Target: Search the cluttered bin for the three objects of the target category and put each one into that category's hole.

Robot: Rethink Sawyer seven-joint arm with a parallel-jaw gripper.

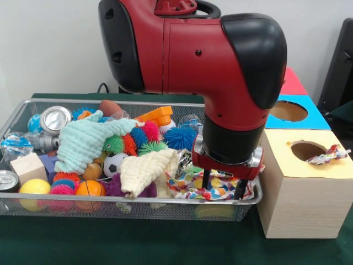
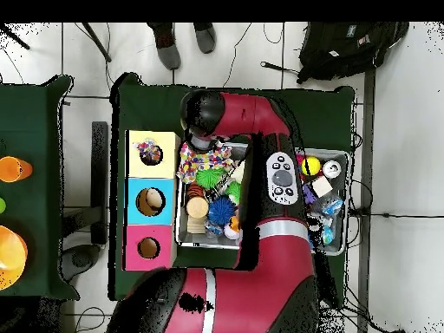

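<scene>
Here, working from your left: the wire bin (image 1: 22, 107) brims with toys, the gripper (image 1: 223, 187) stands spread apart, grasping nothing, over the patterned cloth (image 1: 212, 187), and another patterned cloth (image 1: 330, 155) sticks from the yellow box (image 1: 298, 193).

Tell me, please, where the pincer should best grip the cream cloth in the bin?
Probably the cream cloth is best pinched from above at its raised upper fold: it lies crumpled on top of the toys, while its lower edge hangs against the bin's front wall.
</scene>
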